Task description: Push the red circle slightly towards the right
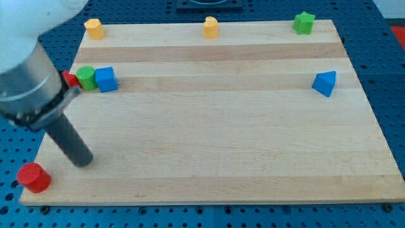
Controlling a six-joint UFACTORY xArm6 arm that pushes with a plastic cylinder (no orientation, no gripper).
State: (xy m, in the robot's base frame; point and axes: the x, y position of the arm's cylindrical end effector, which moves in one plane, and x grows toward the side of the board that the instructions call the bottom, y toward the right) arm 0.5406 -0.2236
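Observation:
The red circle, a short red cylinder, stands at the board's bottom left corner. My tip rests on the wooden board, a little to the right of and slightly above the red circle, apart from it. The arm's grey body fills the view's upper left and hides most of a red star-like block.
A green block and a blue cube sit side by side at the left. A yellow block and an orange block sit at the top edge. A green star is top right; a blue triangle is at the right.

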